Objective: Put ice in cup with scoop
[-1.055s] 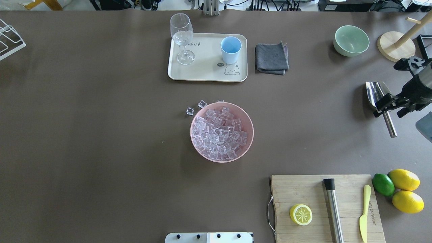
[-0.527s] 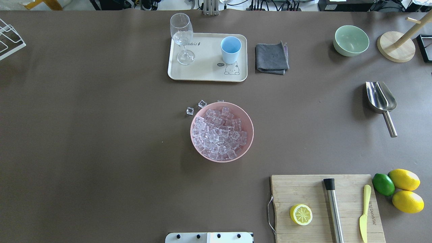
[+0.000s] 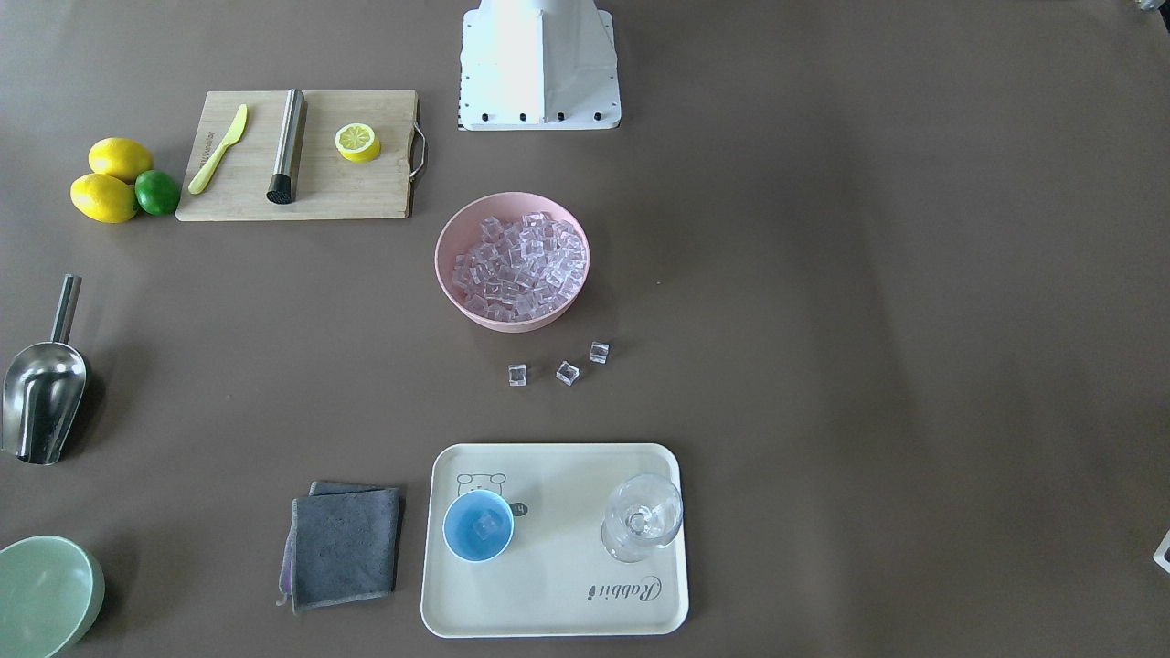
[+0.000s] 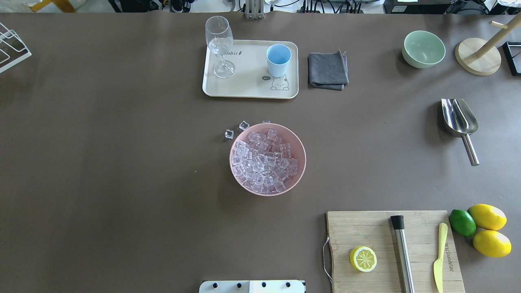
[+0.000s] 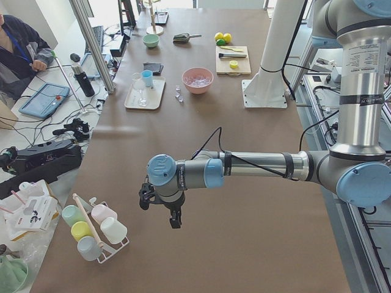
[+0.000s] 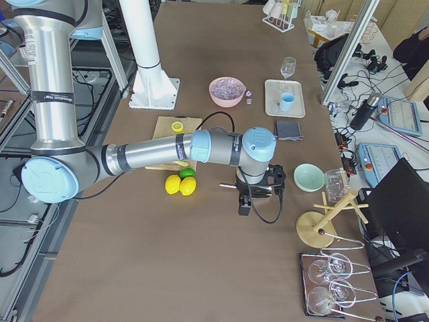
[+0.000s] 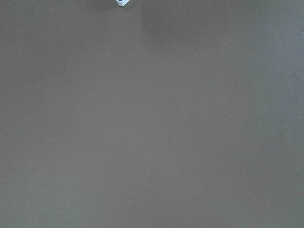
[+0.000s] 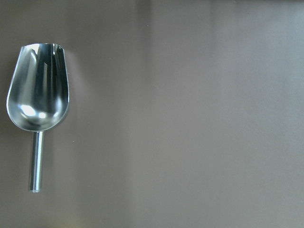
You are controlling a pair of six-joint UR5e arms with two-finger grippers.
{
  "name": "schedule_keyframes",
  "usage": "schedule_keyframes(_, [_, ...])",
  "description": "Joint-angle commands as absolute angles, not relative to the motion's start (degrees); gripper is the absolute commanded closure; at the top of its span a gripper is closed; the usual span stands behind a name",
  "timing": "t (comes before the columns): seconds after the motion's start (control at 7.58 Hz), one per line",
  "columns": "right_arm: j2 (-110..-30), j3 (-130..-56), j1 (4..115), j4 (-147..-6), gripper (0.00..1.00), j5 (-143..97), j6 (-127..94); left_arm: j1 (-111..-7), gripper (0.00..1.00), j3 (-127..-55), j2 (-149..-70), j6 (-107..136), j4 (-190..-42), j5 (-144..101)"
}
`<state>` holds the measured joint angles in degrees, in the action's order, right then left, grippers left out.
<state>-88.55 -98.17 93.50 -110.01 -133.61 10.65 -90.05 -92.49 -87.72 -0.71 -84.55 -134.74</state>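
Observation:
The steel scoop (image 4: 460, 118) lies alone on the table at the right, handle toward the robot; it also shows in the right wrist view (image 8: 40, 90) and the front view (image 3: 41, 393). The ice (image 4: 264, 160) fills a pink bowl (image 4: 299, 142) at mid-table, with three loose cubes (image 3: 567, 372) beside it. The light-blue cup (image 4: 278, 59) stands on a cream tray (image 4: 248, 87) and holds one cube (image 3: 484, 524). My right gripper (image 6: 258, 191) hangs over the table's right end, and my left gripper (image 5: 160, 210) over the left end. Both are open.
A wine glass (image 4: 220, 44) stands on the tray, with a grey cloth (image 4: 327, 70) to its right. A pale green bowl (image 4: 423, 49) and a wooden stand (image 4: 478, 55) are at back right. A cutting board (image 4: 390, 248) with a lemon half, steel rod and yellow knife is at front right.
My right gripper, which was over the scoop's handle, has moved off to the right, out of the overhead view. The scoop stays on the table.

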Motion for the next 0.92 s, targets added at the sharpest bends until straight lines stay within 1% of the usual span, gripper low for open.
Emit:
schedule_keyframes(0.0, [-88.5,-94.7,94.3,-110.3,0.0,-133.1,13.3,-90.0,0.02,-92.1,-87.8,-0.6,-84.6,-134.7])
schedule_keyframes(0.79, [-88.3,-94.5,94.2,-110.3,0.0,-133.2,13.1,-89.9,0.02,-92.6,-87.8,-0.6,-84.6,-134.7])
